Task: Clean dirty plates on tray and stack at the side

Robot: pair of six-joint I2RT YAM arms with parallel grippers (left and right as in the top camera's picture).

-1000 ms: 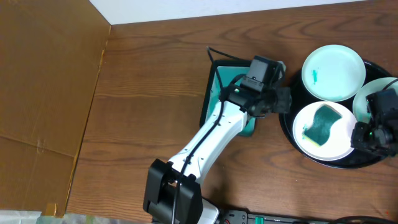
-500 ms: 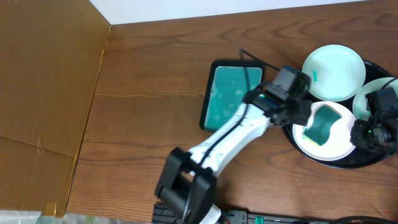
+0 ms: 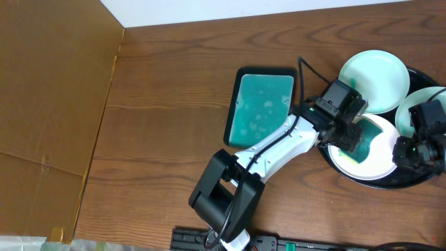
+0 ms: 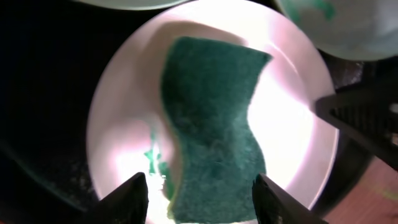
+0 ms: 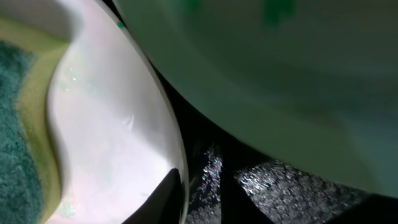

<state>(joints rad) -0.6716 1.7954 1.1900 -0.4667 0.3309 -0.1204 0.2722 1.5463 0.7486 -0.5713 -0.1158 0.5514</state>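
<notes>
So the left gripper [image 4: 203,200] is open pretty wide, hanging right over the green scrub sponge [image 4: 211,124]. One of its fingers [image 4: 134,199] is on each side of the sponge's near end, not clamped on it. The sponge lies flat in a round white shallow plate [image 3: 369,166], the lowest one in the overhead view, sitting on the big round glossy black tray [image 3: 408,181]. There's a small teal smear [image 4: 152,158] on that plate just beside the sponge's edge.

The right gripper [image 3: 401,150] is at the same plate's right edge w/ jaws narrow. In the right wrist cam one fingertip [image 5: 169,190] sits on the rim, so it looks like it's pinching the plate.

There are two more white plates on the tray, the top plate [image 3: 376,77] and the right-hand plate [image 3: 418,104], which is partly behind the right arm.

A rectangular teal tray w/ black rim [image 3: 263,108] sits on the wooden table [image 3: 174,104], just left of the black tray, w/ pale blotches on its surface.
</notes>
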